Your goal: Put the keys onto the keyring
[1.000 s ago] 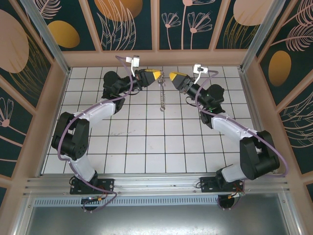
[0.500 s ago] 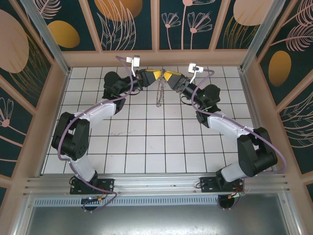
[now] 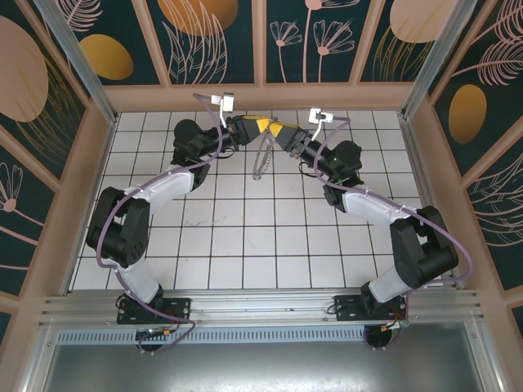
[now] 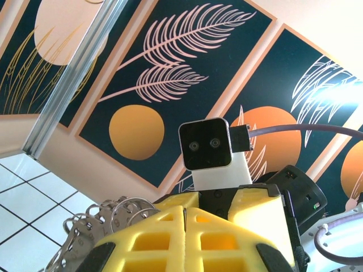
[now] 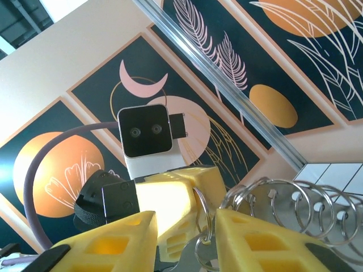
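The keyring (image 3: pixel 260 160) is a chain of linked metal split rings that hangs over the far middle tiles. My left gripper (image 3: pixel 262 126) holds its top end. In the left wrist view my left gripper (image 4: pixel 184 211) is shut, with a thin ring edge pinched between the yellow pads, and more rings (image 4: pixel 119 214) bunch up at the left. My right gripper (image 3: pixel 279 131) faces it almost tip to tip. In the right wrist view my right gripper (image 5: pixel 186 220) is open, and between its fingers hang a single ring (image 5: pixel 202 211) and a grey key (image 5: pixel 193 258) on a small ring.
The patterned back wall (image 3: pixel 261 41) stands right behind both grippers. White floor tiles (image 3: pixel 245 237) stretch toward the arm bases. Metal frame posts (image 3: pixel 73 57) rise at the back corners.
My right gripper has moved left until it is close against the left gripper's tip, and its fingers have narrowed. The hanging chain has swung left and now tilts. The left arm has not moved.
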Robot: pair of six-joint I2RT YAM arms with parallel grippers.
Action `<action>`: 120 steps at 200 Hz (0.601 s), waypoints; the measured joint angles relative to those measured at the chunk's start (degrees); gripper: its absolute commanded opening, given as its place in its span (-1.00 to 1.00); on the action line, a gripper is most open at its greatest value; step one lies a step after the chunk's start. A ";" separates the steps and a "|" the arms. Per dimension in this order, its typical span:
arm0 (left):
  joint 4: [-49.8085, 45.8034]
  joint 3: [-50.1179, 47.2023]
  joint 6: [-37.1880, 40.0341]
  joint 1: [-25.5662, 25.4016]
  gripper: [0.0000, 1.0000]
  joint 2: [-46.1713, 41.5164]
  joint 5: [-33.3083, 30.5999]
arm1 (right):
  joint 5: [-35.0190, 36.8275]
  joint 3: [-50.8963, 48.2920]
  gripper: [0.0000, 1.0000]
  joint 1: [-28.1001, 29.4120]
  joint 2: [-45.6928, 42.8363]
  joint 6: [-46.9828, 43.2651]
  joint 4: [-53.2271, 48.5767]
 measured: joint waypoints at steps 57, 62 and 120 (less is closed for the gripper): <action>1.68 0.00 -0.02 -0.13 -1.00 -0.46 -0.02 | 0.00 0.94 -0.74 0.09 0.20 -0.22 -0.13; 1.68 0.00 -0.02 -0.17 -1.00 -0.48 0.00 | -0.02 1.05 -0.75 0.09 0.28 -0.24 -0.13; 1.90 0.00 -0.02 -0.26 -1.00 -0.52 -0.33 | -0.28 2.60 -0.73 0.04 1.07 -0.42 -0.98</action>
